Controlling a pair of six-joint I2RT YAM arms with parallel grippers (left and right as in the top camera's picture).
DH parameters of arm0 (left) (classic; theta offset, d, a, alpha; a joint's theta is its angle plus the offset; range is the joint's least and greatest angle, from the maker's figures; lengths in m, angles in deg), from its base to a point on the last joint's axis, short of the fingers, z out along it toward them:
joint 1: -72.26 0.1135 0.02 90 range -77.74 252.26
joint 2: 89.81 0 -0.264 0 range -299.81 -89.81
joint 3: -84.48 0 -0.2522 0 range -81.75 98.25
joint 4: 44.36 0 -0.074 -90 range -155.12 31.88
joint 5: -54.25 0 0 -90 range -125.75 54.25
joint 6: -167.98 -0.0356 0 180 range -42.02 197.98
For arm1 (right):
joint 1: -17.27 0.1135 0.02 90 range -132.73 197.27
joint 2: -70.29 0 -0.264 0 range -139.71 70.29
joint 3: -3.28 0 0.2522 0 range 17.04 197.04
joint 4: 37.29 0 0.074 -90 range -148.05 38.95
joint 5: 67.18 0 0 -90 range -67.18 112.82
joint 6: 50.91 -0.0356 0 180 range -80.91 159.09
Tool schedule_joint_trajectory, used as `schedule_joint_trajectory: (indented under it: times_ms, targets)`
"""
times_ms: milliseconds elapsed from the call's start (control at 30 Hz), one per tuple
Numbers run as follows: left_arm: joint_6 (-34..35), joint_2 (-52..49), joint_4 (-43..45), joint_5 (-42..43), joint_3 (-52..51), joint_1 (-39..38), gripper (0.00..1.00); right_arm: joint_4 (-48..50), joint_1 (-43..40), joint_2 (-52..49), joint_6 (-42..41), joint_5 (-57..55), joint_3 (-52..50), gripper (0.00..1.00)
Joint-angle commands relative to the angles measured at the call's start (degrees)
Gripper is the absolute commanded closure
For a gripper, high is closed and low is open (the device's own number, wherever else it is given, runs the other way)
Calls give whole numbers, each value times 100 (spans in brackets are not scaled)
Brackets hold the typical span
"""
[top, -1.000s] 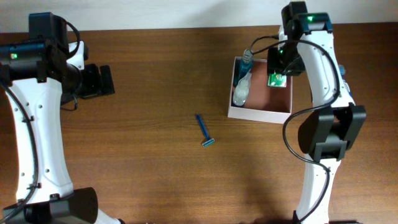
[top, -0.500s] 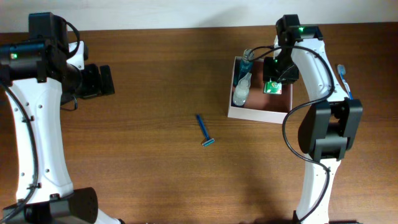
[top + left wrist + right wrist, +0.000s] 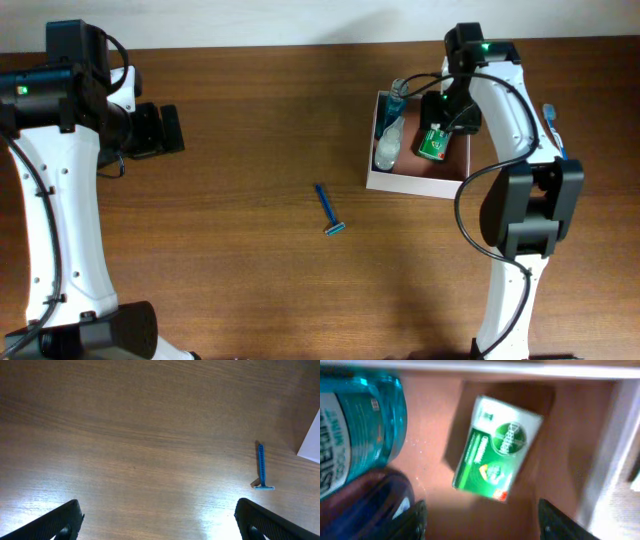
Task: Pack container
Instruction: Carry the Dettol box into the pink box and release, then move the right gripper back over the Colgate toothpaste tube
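White-walled container (image 3: 412,187) | directly under right end effector (image 3: 482,521) | spread wide, released | green box (image 3: 497,447) lying inside

A blue razor (image 3: 261,466) lies on the wooden table (image 3: 140,435), near the container's (image 3: 312,442) white corner. The left gripper's (image 3: 157,512) 2 dark fingers (image 3: 60,521) stand wide apart.

Even overhead light; glare on table (image 3: 150,460); right-wrist view blurred
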Motion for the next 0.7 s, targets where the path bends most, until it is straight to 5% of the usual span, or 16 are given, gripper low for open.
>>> schedule_joint_trajectory:
  times_ms: [0,67,167,333,667]
  targets:
    - [-90,72,4,-17,-17,15,1,-275,-297,74,-46,85,992,34]
    - [-90,72,4,-17,-17,13,1,-632,-457,74,-46,144,1707,32]
    - [-90,72,4,-17,-15,15,1,-1165,-691,74,-46,166,2695,1]
    - [-90,72,4,-17,-17,15,1,-1786,-1058,63,940,-15,3320,1]
    - [-90,72,4,-17,-17,15,1,-1543,-1580,-131,1589,-879,2409,1]
